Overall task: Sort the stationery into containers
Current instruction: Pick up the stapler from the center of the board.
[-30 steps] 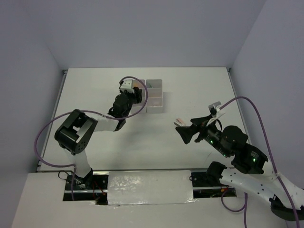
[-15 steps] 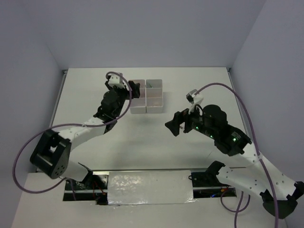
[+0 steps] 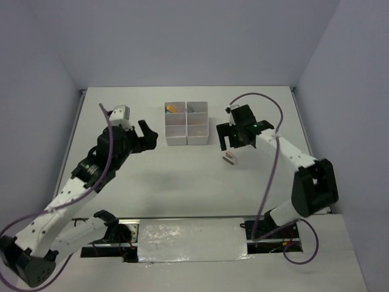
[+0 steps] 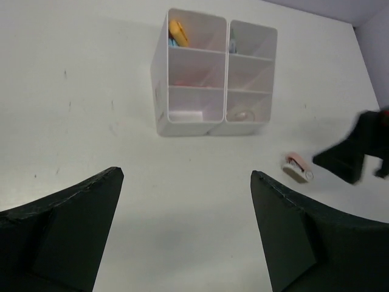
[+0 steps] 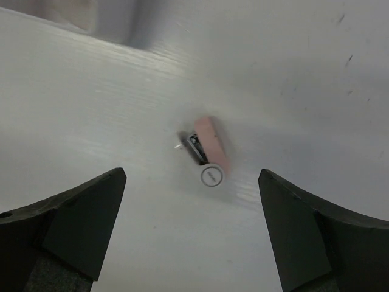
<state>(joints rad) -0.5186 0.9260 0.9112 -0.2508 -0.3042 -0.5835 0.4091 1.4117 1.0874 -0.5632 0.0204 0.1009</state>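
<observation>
While nothing is in its grasp, the left gripper [image 3: 146, 134] hangs wide open and empty to the left of the containers [image 3: 175, 140], probably to leave the way clear; an orange item [image 4: 177, 31] lies sorted in the far-left compartment; on the table [image 3: 182, 182], near the block's right side, a small pink item [image 5: 208, 152] lies unsorted; the right gripper [image 3: 229, 145] hovers over it, fingers spread wide and holding nothing, apparently lined up for a pick.

The container block [image 3: 176, 140] stands on the table [image 3: 182, 182]. A stubby marker [image 3: 172, 109] lies in its far-left compartment. The mini stapler [image 3: 229, 159] lies on the table at 4 o'clock from the block, apart from it, at 6 o'clock from the right gripper [image 3: 229, 143].
</observation>
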